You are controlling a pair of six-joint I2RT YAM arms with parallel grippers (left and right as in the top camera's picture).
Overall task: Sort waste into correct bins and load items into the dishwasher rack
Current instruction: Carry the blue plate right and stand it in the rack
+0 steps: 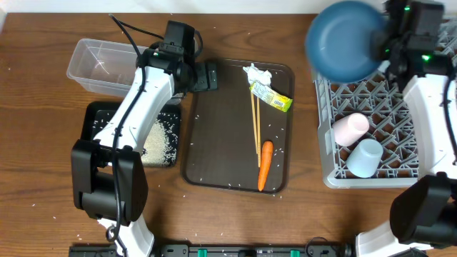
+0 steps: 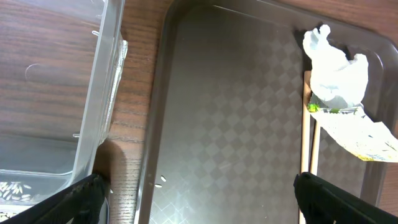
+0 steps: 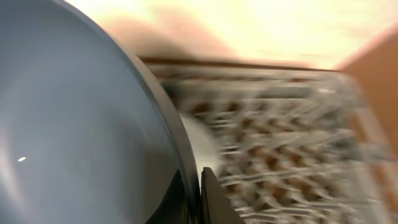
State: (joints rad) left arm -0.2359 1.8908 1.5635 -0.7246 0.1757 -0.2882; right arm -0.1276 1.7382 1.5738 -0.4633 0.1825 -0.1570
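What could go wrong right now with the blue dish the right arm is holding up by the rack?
1. The right gripper pinches the large blue dish only at its rim, so it may slip or swing.
2. The pink cup and light-blue cup already lie in the dishwasher rack; the dish might knock them when lowered.
3. The open left gripper hovers near the crumpled tissue, which touches the wrapper and chopsticks; a grab might drag those along.

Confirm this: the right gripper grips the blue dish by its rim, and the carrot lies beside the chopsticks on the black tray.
Wrong on the tray. The overhead view shows the carrot beside the chopsticks on the brown serving tray, not the black tray, which holds rice. The right gripper does grip the blue dish by its rim.
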